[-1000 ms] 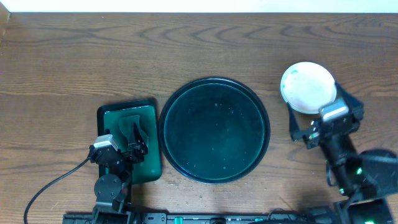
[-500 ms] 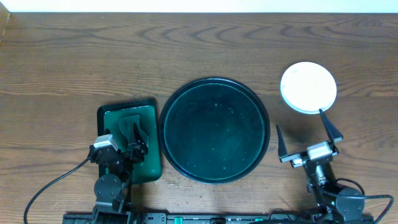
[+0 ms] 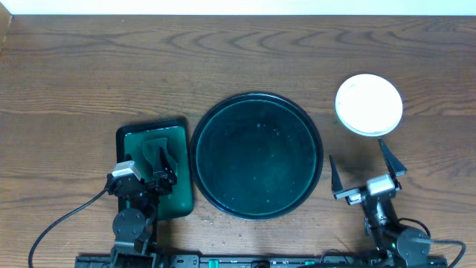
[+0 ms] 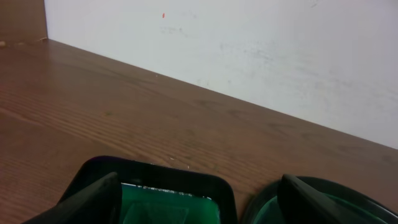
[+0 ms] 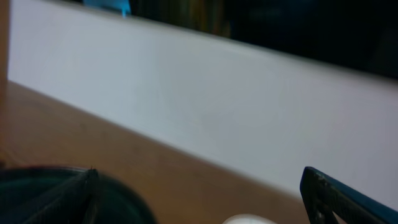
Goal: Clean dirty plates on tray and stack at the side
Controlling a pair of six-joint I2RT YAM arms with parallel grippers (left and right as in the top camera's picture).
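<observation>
The large round dark tray (image 3: 256, 155) sits mid-table with nothing on it; its rim also shows in the left wrist view (image 4: 323, 190) and the right wrist view (image 5: 37, 196). White plates (image 3: 369, 104) lie stacked to the right of the tray, the top one clean; how many I cannot tell. A sliver of the stack shows in the right wrist view (image 5: 249, 219). My right gripper (image 3: 362, 170) is open and empty, just in front of the stack, apart from it. My left gripper (image 3: 152, 177) is open and empty, high over the small rectangular green tray (image 3: 132, 135).
A green cloth (image 3: 160, 152) lies in the rectangular tray left of the round tray. A white wall (image 4: 249, 43) runs along the table's far edge. A cable (image 3: 63, 223) trails at the front left.
My right arm has drawn back from the plate stack toward the front edge, still open. The plates stay where they lay. The left arm has not moved.
</observation>
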